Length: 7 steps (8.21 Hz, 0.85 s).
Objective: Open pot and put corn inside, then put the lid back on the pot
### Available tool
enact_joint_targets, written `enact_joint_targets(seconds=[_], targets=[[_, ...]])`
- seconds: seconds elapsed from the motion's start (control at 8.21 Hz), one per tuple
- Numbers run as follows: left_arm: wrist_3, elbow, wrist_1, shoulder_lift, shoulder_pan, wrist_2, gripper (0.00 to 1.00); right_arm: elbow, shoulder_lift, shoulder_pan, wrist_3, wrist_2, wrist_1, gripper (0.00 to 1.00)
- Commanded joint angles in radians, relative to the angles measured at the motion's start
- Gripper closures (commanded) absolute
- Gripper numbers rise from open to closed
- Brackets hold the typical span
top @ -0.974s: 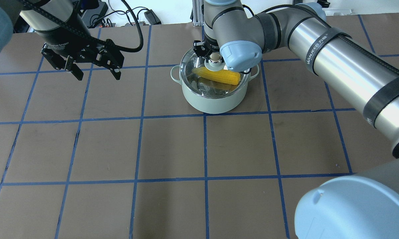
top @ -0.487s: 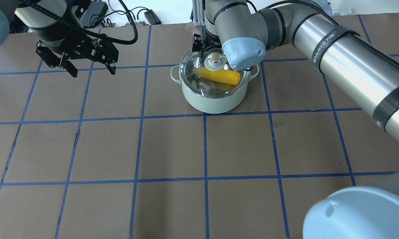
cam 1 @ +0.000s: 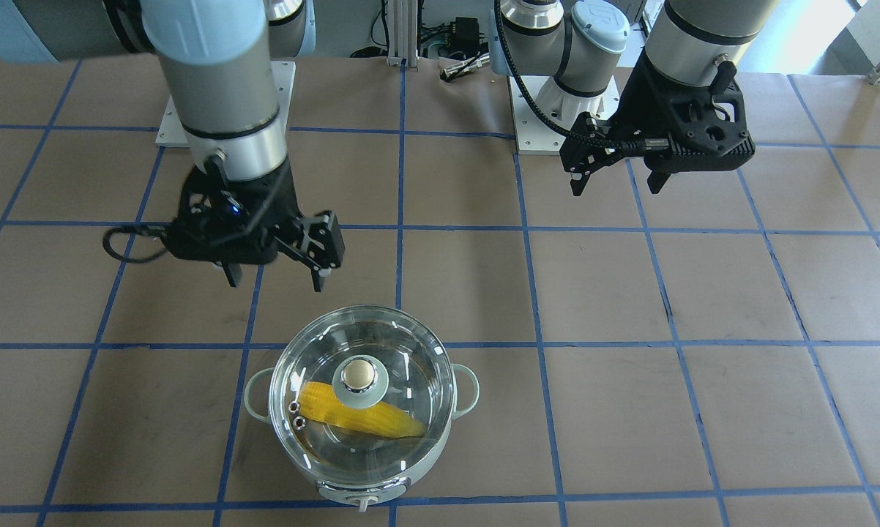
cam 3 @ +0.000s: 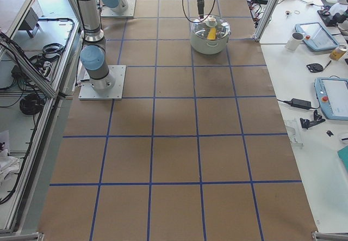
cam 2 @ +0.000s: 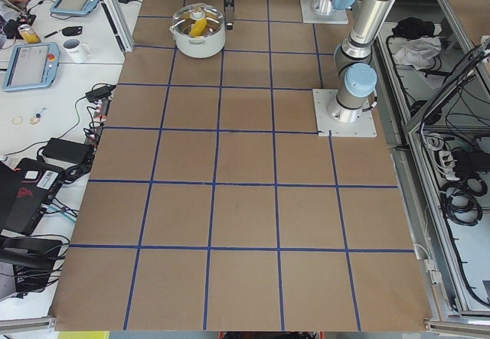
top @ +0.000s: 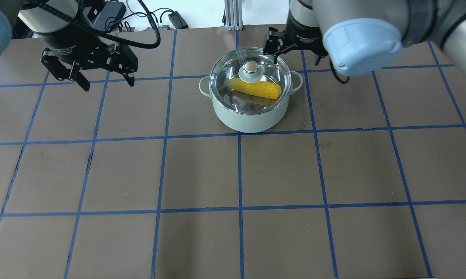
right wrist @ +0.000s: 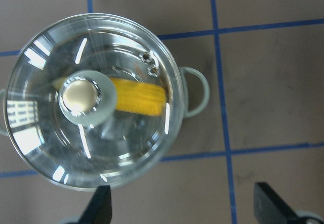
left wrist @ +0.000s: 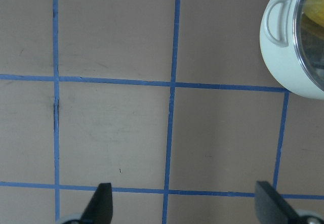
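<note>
The pale mint-green pot stands on the table at the far middle. The clear glass lid sits on it, with its gold knob up. The yellow corn lies inside, seen through the glass. In the front-facing view the lid covers the corn. My right gripper is open and empty, raised just behind and to the right of the pot. The right wrist view looks down on the lid and corn. My left gripper is open and empty, well left of the pot.
The table is brown paper with a blue tape grid. Cables and power bricks lie past the far edge. The left wrist view shows the pot's side handle at its top right.
My right gripper has drawn off the lid knob, going up and to the right, and the lid stays on the pot. My left gripper shifted a little back and left.
</note>
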Motion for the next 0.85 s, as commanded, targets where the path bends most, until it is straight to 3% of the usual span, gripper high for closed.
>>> enact_joint_targets(seconds=[0.0,0.37,0.73], targets=[[0.001,-0.002,0.000,-0.005,0.000,0.000,0.00,0.048,-0.243,-0.123,-0.099,0.010,0.287,0.00],[0.004,-0.002,0.002,-0.007,-0.002,0.064,0.00,0.052,-0.257,-0.123,-0.109,0.007,0.296,0.00],[0.003,0.000,0.003,-0.008,-0.002,0.063,0.00,0.052,-0.257,-0.121,-0.119,0.011,0.299,0.00]])
